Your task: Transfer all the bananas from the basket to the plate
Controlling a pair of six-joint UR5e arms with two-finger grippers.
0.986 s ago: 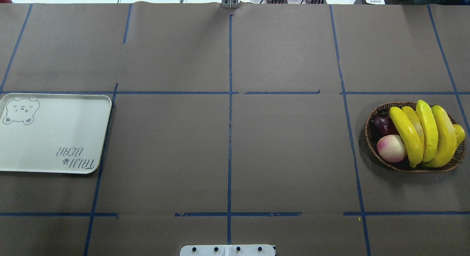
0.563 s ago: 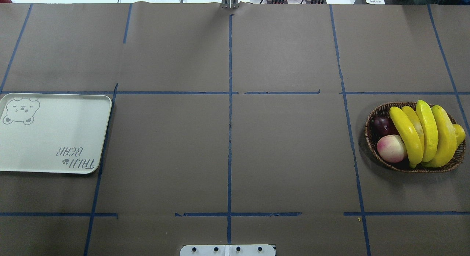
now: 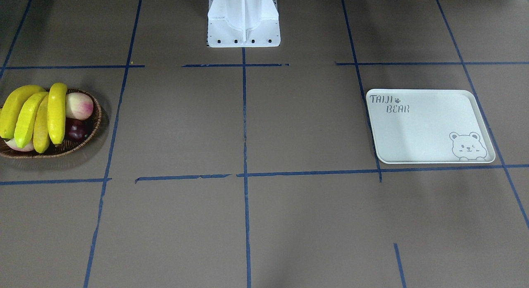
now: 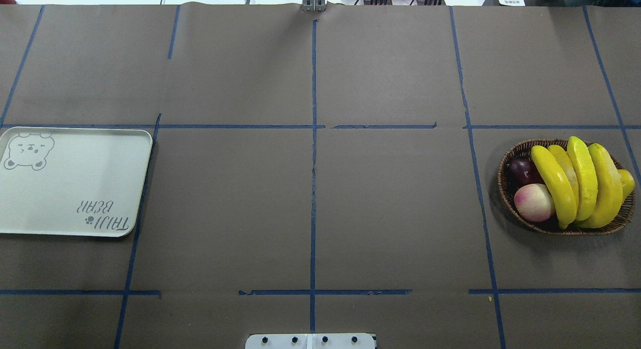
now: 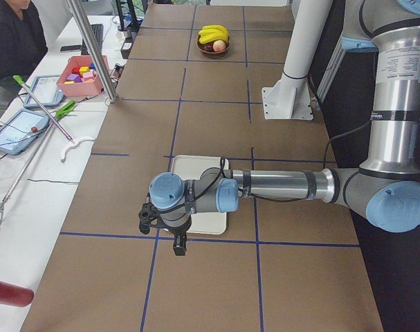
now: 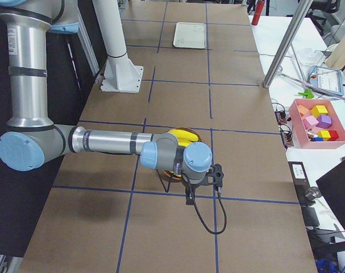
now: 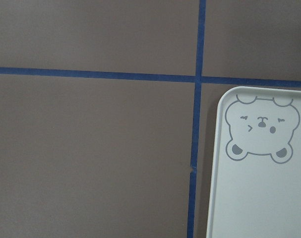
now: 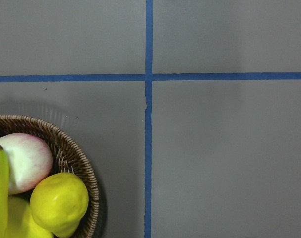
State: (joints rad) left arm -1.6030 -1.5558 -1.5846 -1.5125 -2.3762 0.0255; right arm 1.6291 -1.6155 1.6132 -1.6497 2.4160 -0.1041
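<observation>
Claws: can't tell if left gripper (image 5: 178,245) or right gripper (image 6: 188,197) is parted. Four glossy yellow bananas (image 4: 576,181) sit in the dark-brown wicker basket (image 4: 505,195) by the right one; off-white rectangular plate (image 4: 75,189) waits near the left, likely for a handover.

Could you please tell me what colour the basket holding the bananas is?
The basket is dark-brown woven wicker, clearest in the overhead exterior view.

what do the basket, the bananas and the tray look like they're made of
The basket looks like woven wicker or rattan, dark brown and matte: interlaced strands show along its rim. The bananas are probably plastic replicas: even bright yellow, glossy highlights, no blemishes. The tray seems plastic or melamine, off-white with a smooth satin face, raised rim and grey print.
</observation>
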